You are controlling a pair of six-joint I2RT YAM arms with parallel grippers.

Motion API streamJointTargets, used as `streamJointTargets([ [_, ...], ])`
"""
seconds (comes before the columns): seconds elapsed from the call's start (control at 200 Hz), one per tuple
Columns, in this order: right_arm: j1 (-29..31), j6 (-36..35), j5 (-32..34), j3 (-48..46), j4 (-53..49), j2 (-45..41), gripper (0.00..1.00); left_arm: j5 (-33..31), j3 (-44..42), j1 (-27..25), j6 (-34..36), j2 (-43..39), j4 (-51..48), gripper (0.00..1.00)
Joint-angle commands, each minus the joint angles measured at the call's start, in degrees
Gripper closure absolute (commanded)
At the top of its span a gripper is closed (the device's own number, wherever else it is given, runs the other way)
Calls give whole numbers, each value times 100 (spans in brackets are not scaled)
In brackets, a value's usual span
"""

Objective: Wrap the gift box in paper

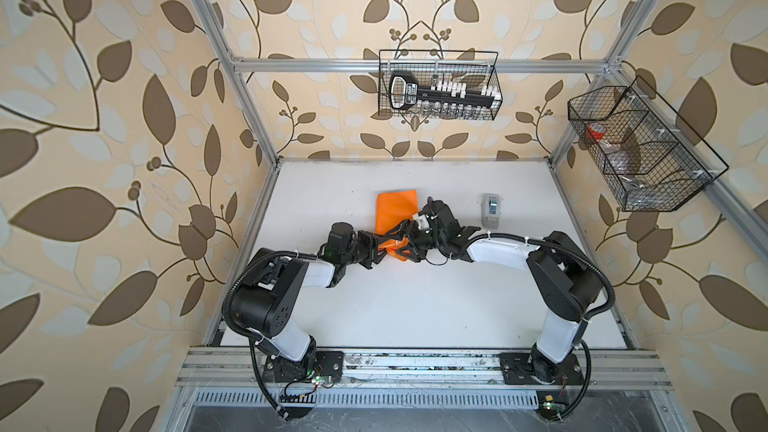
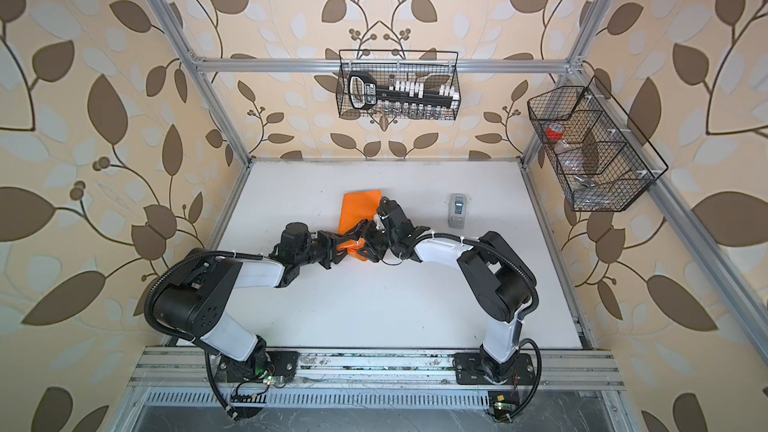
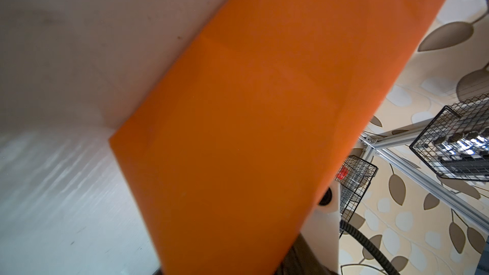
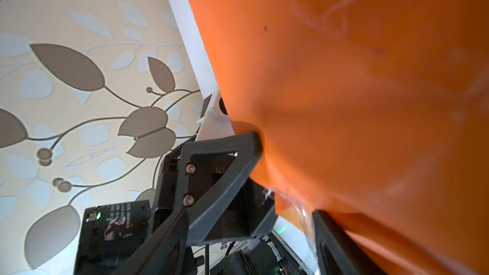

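White table [image 1: 415,309]: left arm [image 1: 318,274], right arm [image 1: 496,253] bent, meeting at paper [image 1: 395,209].

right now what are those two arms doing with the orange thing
Both arms meet at the near end of the orange paper, which is on the white table. The left gripper clamps that end; the right gripper is against it, its grip unclear. No gift box is in sight. A tape dispenser sits apart to the right.

Orange paper [image 1: 395,209], white table [image 1: 415,305], beige wall [image 1: 83,160] w/ brown leaves
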Motion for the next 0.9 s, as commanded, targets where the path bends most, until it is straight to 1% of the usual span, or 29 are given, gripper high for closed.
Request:
streamJointTargets([
  [0.0,-42,-127,218,28,-434,-314,25,-76,-118,47,-23,51,-321,59],
  [0.16,-117,-349,341,-72,-717,-587,25,-76,-111,47,-22,70,-322,59],
  [0.355,-172,-530,296,-122,-840,-689,26,-84,-88,47,-23,61,-347,60],
  [0.47,-117,-1064,429,144,-1174,-744,27,-84,-83,47,-8,40,-375,60],
  [0.59,-73,-1364,290,457,-1316,-569,29,-93,-66,47,8,8,-423,60],
  [0.725,-23,-1420,143,770,-1311,-311,30,-102,-55,47,8,-18,-451,60],
  [0.895,26,-1494,88,1130,-1437,-32,34,-109,-48,47,12,-53,-491,60],
])
